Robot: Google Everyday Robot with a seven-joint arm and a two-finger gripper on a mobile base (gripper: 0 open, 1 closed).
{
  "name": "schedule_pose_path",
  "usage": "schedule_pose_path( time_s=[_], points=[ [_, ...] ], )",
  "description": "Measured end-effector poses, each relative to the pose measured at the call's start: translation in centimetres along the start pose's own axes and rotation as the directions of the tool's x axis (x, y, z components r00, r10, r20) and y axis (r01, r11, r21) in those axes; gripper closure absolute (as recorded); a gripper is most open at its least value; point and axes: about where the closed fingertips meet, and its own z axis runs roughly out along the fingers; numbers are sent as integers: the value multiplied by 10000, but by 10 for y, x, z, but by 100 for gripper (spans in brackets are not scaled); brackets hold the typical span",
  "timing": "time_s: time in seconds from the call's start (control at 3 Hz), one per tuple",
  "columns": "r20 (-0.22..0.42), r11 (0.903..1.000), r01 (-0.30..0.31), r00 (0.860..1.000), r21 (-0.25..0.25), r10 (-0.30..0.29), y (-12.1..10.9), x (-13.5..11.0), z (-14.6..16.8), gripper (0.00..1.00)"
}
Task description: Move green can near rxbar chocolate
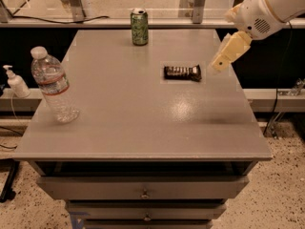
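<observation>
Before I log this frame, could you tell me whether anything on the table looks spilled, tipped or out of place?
Nothing stands out: the green can and water bottle stand upright, the rxbar chocolate lies flat, and the gripper hovers beside the bar.

The green can (139,26) stood at the far edge of the table (143,128), apart from the rxbar chocolate (182,72). The gripper (223,60) hung near the bar's right end.
</observation>
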Motion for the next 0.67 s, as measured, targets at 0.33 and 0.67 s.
schedule_pose_path(
  time_s=[0.33, 0.67],
  points=[
    [1131, 9975, -703, 9912, 92, 688, -29, -18, 39, 0],
    [2465, 9857, -1624, 9580, 456, 1464, -61, -40, 72, 0]
  ],
)
